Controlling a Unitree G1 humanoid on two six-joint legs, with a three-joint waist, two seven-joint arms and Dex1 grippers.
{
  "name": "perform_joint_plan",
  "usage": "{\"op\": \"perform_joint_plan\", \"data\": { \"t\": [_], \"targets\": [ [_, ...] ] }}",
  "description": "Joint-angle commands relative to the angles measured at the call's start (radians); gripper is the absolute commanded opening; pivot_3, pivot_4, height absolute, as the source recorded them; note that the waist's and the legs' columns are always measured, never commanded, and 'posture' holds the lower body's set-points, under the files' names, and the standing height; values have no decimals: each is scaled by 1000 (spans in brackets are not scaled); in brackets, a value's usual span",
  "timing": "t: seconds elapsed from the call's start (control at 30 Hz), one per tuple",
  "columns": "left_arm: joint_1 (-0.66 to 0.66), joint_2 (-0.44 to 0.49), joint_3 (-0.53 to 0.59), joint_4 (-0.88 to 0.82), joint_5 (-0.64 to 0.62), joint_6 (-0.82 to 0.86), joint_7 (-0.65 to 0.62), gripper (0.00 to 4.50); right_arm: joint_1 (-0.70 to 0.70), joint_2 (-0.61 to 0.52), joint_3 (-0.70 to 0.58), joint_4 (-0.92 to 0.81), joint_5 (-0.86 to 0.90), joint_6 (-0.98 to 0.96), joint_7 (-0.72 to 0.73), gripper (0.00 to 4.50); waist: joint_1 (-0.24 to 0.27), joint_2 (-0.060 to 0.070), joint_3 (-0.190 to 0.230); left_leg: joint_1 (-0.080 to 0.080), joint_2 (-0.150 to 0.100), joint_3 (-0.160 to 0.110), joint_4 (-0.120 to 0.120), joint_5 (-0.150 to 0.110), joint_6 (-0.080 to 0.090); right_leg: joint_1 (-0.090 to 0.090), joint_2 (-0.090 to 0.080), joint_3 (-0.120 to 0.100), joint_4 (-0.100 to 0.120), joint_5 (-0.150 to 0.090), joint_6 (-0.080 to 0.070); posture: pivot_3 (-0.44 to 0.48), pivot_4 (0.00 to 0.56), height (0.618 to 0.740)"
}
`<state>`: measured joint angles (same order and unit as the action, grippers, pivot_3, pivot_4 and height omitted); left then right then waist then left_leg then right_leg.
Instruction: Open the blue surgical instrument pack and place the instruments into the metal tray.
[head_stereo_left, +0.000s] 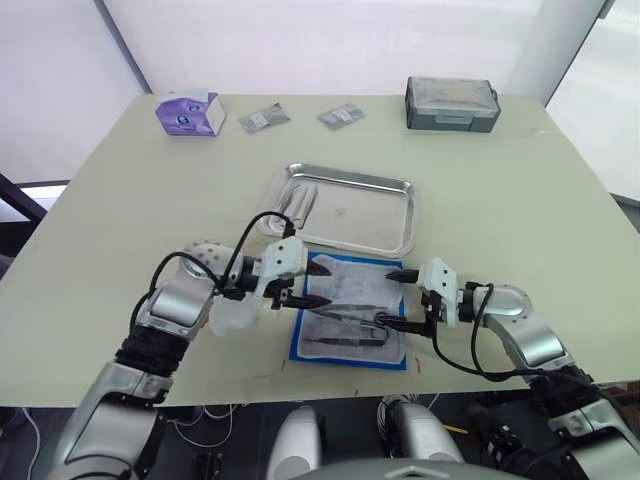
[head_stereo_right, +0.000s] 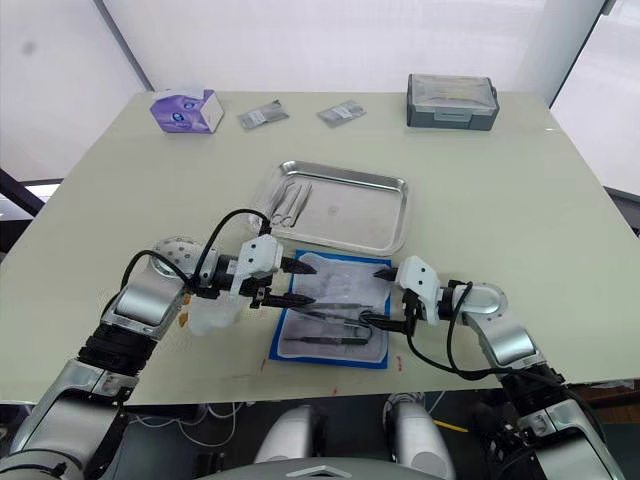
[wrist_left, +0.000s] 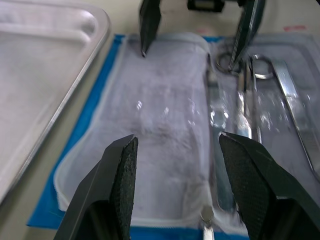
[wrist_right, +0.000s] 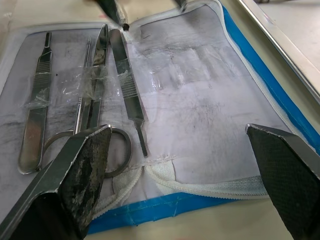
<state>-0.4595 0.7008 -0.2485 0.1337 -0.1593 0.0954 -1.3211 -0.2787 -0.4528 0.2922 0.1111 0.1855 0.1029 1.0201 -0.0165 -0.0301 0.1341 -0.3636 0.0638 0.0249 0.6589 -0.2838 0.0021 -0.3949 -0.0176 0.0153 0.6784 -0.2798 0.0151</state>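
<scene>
The blue surgical instrument pack (head_stereo_left: 350, 278) lies unzipped and flat on the table, pale lining up, just in front of the metal tray (head_stereo_left: 365, 212). Several instruments (wrist_right: 95, 100), tweezers and ring-handled scissors among them, rest under clear straps on the pack's near half. A few steel tools (head_stereo_left: 300, 200) lie in the tray's left end. My left gripper (head_stereo_left: 312, 284) hovers open over the pack's left edge. Facing it from the right edge, my right gripper (head_stereo_left: 396, 297) is also open, its lower finger close to the scissor rings (wrist_right: 112, 150). Neither holds anything.
At the far edge stand a purple tissue box (head_stereo_left: 188, 112), two small foil packets (head_stereo_left: 264, 118) and a dark grey lidded box (head_stereo_left: 452, 103). A crumpled clear plastic piece (head_stereo_left: 235, 315) lies beside my left wrist. The table's front edge runs just in front of the pack.
</scene>
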Motion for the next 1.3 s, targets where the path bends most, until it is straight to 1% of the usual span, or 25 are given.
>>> {"op": "perform_joint_plan", "data": {
  "t": [0.03, 0.57, 0.7, 0.87, 1.07, 1.23, 1.3],
  "targets": [
    [6, -5, -4, 1, 2, -37, -13, 2717, 58, -25, 64, 73, -78, 39, 2, 4500, 0, 0, 0, 0, 0, 0, 0, 0, 0, 0, 0, 0, 0, 0, 0, 0, 150, 731],
    [12, -9, -57, 94, 75, -164, -34, 2717, 59, -29, 64, 66, -76, 45, 3, 4500, 2, 0, 0, 0, 0, 0, 0, 0, 0, 0, 0, 0, 0, 0, 0, 0, 150, 731],
    [-22, -25, -71, 149, 113, -202, -12, 2717, 59, -28, 65, 66, -76, 46, 2, 4500, 4, 0, -1, 0, 0, 1, 0, 0, 0, 1, 0, 0, 0, 0, 0, 0, 150, 731],
    [-82, -25, -89, 218, 143, -250, -42, 2717, 47, -30, 63, 70, -71, 54, 10, 4500, 3, 0, -1, 1, 0, 2, 0, 0, 0, 1, 0, 0, 0, 0, 0, 0, 150, 731],
    [-109, -28, -111, 253, 141, -289, -86, 2717, 40, -26, 65, 73, -70, 56, 9, 4500, 3, 1, -1, 0, 0, 2, 0, 0, 0, 0, 0, 0, 0, 0, 0, 0, 150, 731],
    [-103, -35, -113, 236, 120, -273, -119, 2717, 41, -23, 66, 72, -70, 57, 6, 4500, 3, 1, -1, 0, 0, 2, 0, 0, 0, 0, 0, 0, 0, 0, 0, 0, 150, 731],
    [-92, -39, -107, 207, 92, -232, -135, 2717, 43, -23, 66, 71, -70, 56, 5, 4500, 2, 1, -1, 0, 0, 3, 0, 0, 0, 0, 0, 1, 0, 0, 0, 0, 150, 731]
  ]
}}
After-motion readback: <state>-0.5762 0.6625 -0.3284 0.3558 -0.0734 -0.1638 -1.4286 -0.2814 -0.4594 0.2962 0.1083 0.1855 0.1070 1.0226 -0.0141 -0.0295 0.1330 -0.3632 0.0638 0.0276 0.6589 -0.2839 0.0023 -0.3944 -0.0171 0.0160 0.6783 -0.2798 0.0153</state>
